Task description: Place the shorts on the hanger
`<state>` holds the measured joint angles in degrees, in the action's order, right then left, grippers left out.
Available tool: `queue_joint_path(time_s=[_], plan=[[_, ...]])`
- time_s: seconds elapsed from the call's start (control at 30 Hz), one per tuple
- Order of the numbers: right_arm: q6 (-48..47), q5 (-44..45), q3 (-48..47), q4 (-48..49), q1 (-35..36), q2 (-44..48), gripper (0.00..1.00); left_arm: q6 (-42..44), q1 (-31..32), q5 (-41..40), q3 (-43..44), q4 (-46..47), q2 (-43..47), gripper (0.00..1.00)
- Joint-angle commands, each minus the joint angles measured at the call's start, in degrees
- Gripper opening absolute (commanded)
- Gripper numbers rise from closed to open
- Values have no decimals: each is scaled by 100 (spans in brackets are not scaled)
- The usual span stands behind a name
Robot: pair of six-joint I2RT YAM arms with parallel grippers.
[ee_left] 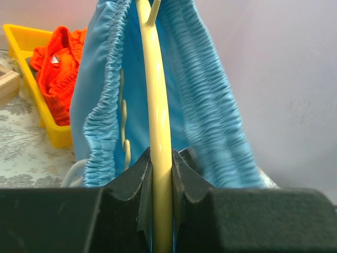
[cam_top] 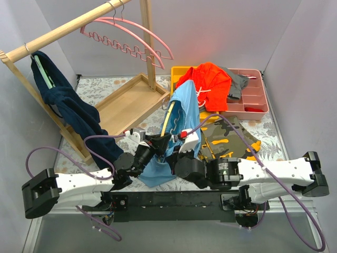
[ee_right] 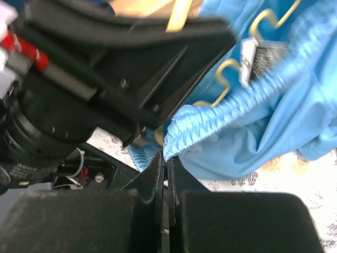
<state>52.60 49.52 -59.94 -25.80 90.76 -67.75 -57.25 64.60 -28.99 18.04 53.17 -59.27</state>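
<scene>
Bright even light; wrist foregrounds blurred, perhaps defocus.

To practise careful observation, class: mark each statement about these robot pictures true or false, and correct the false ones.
1. The left pincer is shut on the pale-yellow hanger. True.
2. The right pincer is open and holds nothing. False: it pinches the sky-blue shorts at the waistband.
3. Pink hangers hang on the wooden rail. True.
4. The orange shorts hang on the wooden rail. False: they lie over the yellow tray.
</scene>
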Motion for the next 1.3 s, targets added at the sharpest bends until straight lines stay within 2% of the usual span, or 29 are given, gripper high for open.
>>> queue_joint_path(time_s=[0.0, 0.03, 0.07, 0.13, 0.17, 0.23, 0.33, 0.4, 0.43, 0.47, 0.53, 0.57, 0.6, 0.67, 0.7, 0.77, 0.87, 0.9, 1.0, 1.1, 1.27], plan=[[-749, -381, -360, 128, -540, 463, 1, 513, -61, 471, 558, -1060, 714, 0], [-829, -451, -404, 93, -672, 534, 1, 522, -61, 604, 717, -1420, 836, 0], [-926, -504, -456, 93, -778, 604, 1, 505, -61, 701, 901, -2163, 986, 0], [-1347, -696, -719, 189, -1025, 780, 1, 382, -61, 781, 1630, -2966, 1075, 0], [-1497, -802, -851, 207, -1069, 789, 1, 364, -61, 816, 1937, -3744, 1084, 0], [-1787, -838, -1403, -11, -1104, 675, 1, 329, -61, 1008, 2850, -4461, 1023, 0], [-2077, -769, -1818, -135, -1113, 526, 1, 268, -61, 1203, 4002, -6163, 812, 0], [-2236, -785, -2030, -83, -1113, 560, 1, 145, -61, 1081, 4573, -6843, 549, 0], [-2358, -803, -2074, -74, -1113, 587, 1, 92, -61, 1002, 5038, -7490, 461, 0], [-2429, -821, -2135, -83, -1113, 631, 3, 22, -61, 931, 5251, -7783, 381, 0], [-2587, -1135, -2118, -92, -1113, 675, 17, -92, -61, 948, 5481, -8276, 267, 0], [-2736, -1320, -2005, -31, -1113, 727, 23, -154, -70, 1079, 5499, -8383, 266, 0], [-2746, -1444, -1917, -39, -1113, 762, 37, -233, -70, 1158, 5508, -8480, 266, 0], [-2668, -1603, -1741, -74, -1105, 902, 48, -365, -88, 1282, 5447, -8726, 275, 0], [-2632, -1560, -1549, -91, -1113, 964, 58, -426, -96, 1247, 5394, -8796, 293, 0], [-2527, -1148, -1337, -153, -1113, 1227, 64, -523, -149, 1273, 5254, -8929, 406, 0], [-2412, -488, -1143, -364, -1183, 1587, 63, -638, -246, 1563, 5270, -9131, 495, 0], [-2447, -374, -1116, -416, -1244, 1650, 60, -681, -255, 1668, 5297, -9209, 504, 0], [-2666, -337, -1090, -461, -1683, 1747, 61, -699, -255, 1739, 5289, -9245, 643, 0], [-2965, -863, -1046, -268, -2088, 1555, 61, -708, -255, 1757, 5323, -9245, 688, 0], [-3150, -2410, -538, 442, -3079, 1036, 58, -752, -255, 1810, 5341, -9219, 767, 0]])
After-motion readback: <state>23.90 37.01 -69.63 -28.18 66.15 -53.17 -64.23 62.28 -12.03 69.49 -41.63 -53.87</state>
